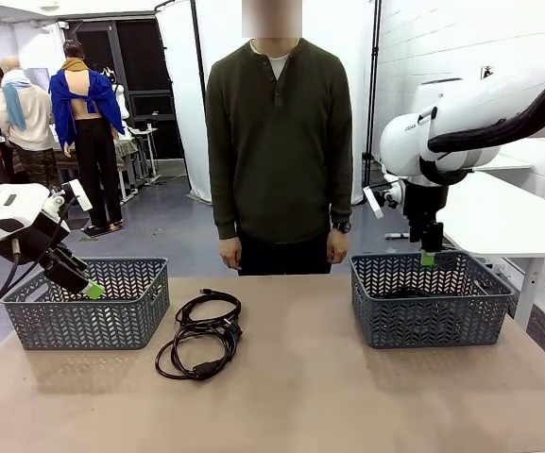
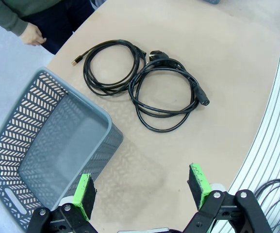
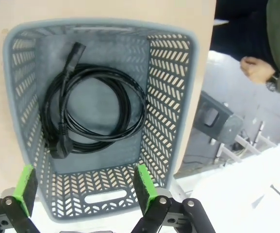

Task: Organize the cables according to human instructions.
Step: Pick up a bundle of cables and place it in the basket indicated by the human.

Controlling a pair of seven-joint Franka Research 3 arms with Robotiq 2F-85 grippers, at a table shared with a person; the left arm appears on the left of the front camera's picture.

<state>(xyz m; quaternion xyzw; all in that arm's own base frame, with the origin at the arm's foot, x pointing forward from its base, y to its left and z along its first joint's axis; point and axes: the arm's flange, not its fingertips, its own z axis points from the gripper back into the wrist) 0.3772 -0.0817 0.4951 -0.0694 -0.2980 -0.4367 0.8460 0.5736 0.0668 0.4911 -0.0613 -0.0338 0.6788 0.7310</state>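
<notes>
Tan table top (image 1: 348, 396), shared workspace behind it. A person (image 1: 279, 142) stands at the far edge, both hands hanging at their sides. Two grey lattice baskets sit on the table, well apart: left basket (image 1: 88, 316) and right basket (image 1: 423, 316).

Between them, nearer the left basket, you have two black cables lying flat on the table. The thinner coil (image 2: 111, 65) ends in a small gold-tipped plug that points toward the person. The thicker coil (image 2: 165, 94) lies just beside it, with a chunky plug at each end. The two seem to touch where their loops meet, though the wrist view doesn't settle whether they are tangled.

A third coil (image 3: 93, 114) lies flat on the floor of the right basket, with both its plug ends showing.

Your left gripper (image 2: 142, 187) hovers at the left basket's corner, one pad over the basket and the other over bare table. Its fingers are spread wide and grasp nothing. Your right gripper (image 3: 85, 187) hangs above the right basket, pointing down into it, likewise released and holding nothing.
</notes>
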